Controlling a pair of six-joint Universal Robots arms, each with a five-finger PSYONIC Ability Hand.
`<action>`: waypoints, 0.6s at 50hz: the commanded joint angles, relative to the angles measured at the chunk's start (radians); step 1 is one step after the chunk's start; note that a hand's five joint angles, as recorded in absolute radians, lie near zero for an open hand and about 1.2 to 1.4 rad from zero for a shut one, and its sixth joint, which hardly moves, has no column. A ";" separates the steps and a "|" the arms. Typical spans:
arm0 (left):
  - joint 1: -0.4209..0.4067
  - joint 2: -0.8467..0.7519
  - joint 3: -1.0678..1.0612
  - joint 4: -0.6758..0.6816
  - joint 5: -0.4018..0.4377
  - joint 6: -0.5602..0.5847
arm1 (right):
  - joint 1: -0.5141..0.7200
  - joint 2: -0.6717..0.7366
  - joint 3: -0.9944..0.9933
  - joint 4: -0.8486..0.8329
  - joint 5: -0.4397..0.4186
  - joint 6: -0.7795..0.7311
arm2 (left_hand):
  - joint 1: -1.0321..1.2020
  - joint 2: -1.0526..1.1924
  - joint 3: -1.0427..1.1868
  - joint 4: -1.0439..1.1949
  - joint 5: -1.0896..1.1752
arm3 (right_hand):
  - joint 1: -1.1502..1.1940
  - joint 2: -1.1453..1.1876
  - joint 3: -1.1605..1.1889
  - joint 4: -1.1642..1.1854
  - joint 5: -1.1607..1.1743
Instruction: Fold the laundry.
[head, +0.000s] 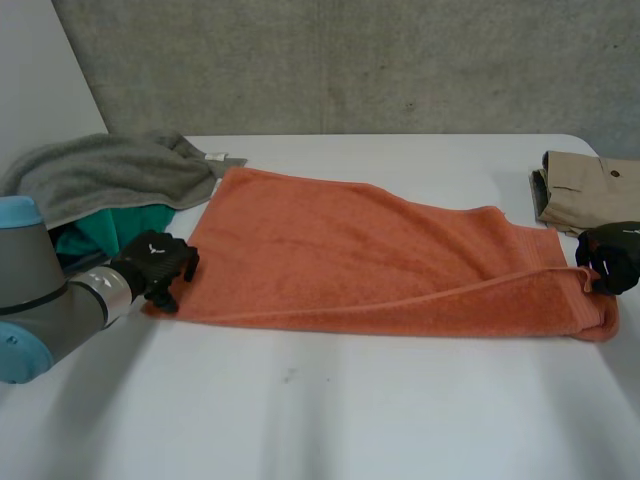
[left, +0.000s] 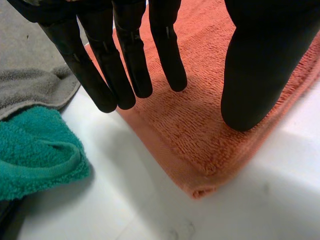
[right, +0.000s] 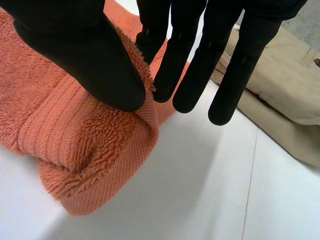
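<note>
An orange towel (head: 350, 250) lies across the middle of the white table (head: 350, 420), spread out with its near edge raised toward the right end. My left hand (head: 155, 262) hovers at its near left corner. The left wrist view shows that hand (left: 125, 65) open, fingers straight above the towel (left: 200, 145) and thumb set down on the cloth. My right hand (head: 610, 258) is at the towel's right end. There the thumb (right: 85, 50) and a finger pinch the raised edge of the towel (right: 65, 130), which bunches up under the hand.
A grey towel (head: 100, 175) and a teal towel (head: 110, 228) are heaped at the back left, close beside my left hand (left: 35, 150). A folded tan garment (head: 590, 190) lies at the back right, just beyond my right hand (right: 280, 100).
</note>
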 joint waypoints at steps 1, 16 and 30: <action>-0.017 -0.038 0.050 -0.021 -0.001 0.005 | -0.003 -0.002 0.002 0.000 0.000 0.000 | 0.172 0.172 0.171 0.170 0.175 | 0.267 0.222 0.206 0.201 0.197; 0.015 0.105 -0.074 -0.080 0.039 -0.069 | -0.006 0.013 -0.007 -0.023 0.023 0.003 | 0.046 0.046 0.045 0.044 0.049 | 0.267 0.222 0.206 0.201 0.197; 0.006 0.030 -0.027 -0.083 0.018 -0.004 | -0.011 0.031 -0.012 -0.051 0.055 0.021 | 0.090 0.090 0.089 0.088 0.093 | 0.267 0.222 0.206 0.201 0.197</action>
